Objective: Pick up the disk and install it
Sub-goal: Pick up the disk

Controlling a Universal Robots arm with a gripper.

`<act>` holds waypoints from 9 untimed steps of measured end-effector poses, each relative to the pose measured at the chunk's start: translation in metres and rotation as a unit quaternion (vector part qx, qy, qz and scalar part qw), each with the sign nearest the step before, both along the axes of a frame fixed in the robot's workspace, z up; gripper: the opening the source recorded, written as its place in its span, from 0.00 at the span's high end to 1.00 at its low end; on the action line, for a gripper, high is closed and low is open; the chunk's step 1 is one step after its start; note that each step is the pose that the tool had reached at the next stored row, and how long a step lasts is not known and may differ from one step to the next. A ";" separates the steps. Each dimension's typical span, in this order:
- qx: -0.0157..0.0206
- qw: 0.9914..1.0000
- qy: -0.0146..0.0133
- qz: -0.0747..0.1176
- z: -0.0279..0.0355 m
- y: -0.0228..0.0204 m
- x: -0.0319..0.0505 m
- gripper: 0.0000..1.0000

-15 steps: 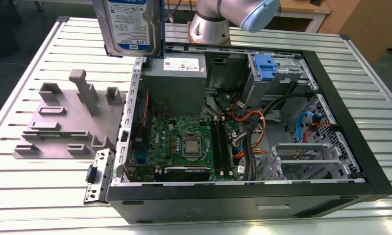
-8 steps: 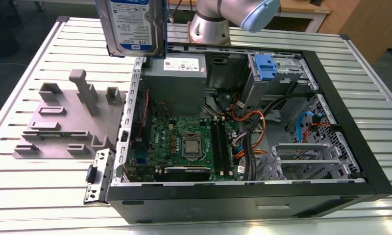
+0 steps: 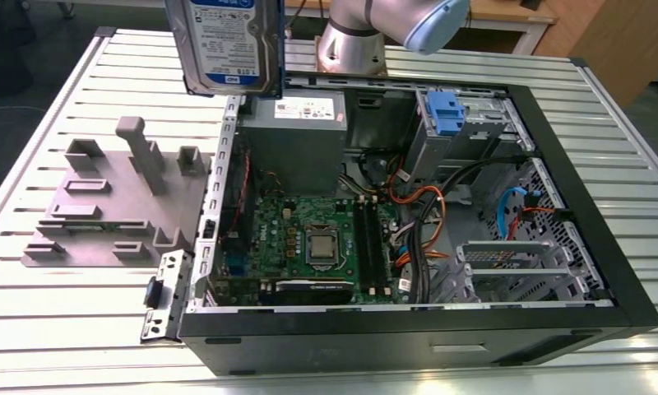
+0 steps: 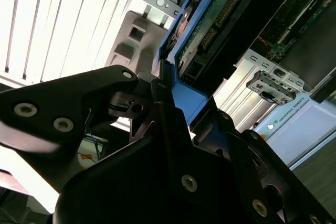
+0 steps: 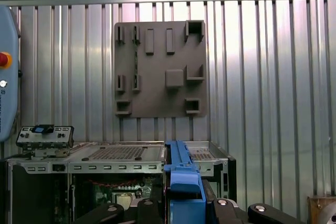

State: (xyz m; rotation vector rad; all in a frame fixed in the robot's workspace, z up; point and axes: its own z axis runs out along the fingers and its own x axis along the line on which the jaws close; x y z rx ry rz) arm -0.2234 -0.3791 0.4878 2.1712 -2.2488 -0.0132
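Your pincer (image 4: 186, 103) is clamped tight on the blue side frame of the disk (image 3: 228, 45). The disk stands on end, long side up and down. It hangs high above the open computer case (image 3: 592, 206), over the corner by the grey metal box (image 3: 296, 140).

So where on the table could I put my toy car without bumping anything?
Bare table slats lie between the grey holder plate and the table's near edge, and more beside the computer case at the exterior view's right. Inside the case is crowded with cables and boards; the disk hangs above its corner.
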 end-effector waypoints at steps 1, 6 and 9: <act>0.000 1.000 0.000 0.000 0.0000 0.0000 0.0006 0.63; 0.000 1.000 0.000 0.000 0.0000 0.0000 0.0029 0.63; 0.000 1.000 0.000 0.000 0.0000 0.0000 0.0031 0.63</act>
